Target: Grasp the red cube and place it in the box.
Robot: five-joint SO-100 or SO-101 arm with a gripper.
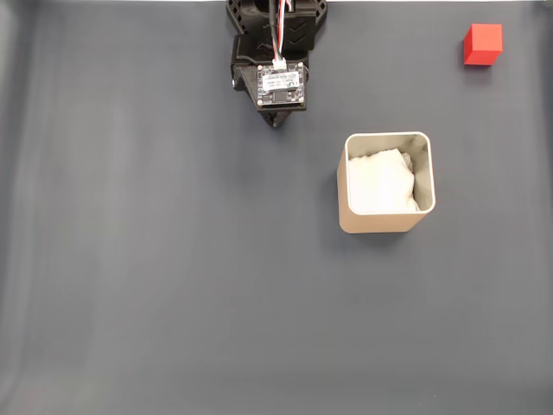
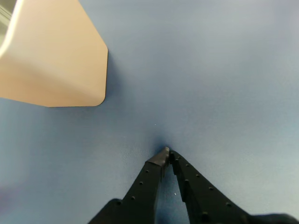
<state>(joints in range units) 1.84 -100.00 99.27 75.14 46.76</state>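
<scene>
In the fixed view the box (image 1: pixel 386 223) stands right of centre on the dark grey table (image 1: pixel 155 277), a beige square container with rounded corners and thin walls. Its open top faces the camera, and inside lies crumpled white padding (image 1: pixel 378 183) that covers most of the floor, heaped toward the left and middle, with a strip of bare inner wall showing along the right side. Nothing else lies in it. The red cube (image 1: pixel 481 44) sits on the table in the far right corner of that view, well apart from the box and from the arm, with nothing touching it. The arm (image 1: pixel 275 52) enters from the top edge left of the box, black with a small white-labelled board and a bundle of wires on it, and it ends in a dark tip pointing down over bare table. In the wrist view the gripper (image 2: pixel 167 152) reaches in from the bottom edge, its two black fingers (image 2: pixel 145 179) meeting at the tips with only a thin slit between them lower down, so it is closed and has hold of nothing. Part of the box's beige outer wall (image 2: pixel 56 60) fills the upper left of the wrist view, near the fingertips but clear of them, above the blue-grey table (image 2: pixel 224 70).
</scene>
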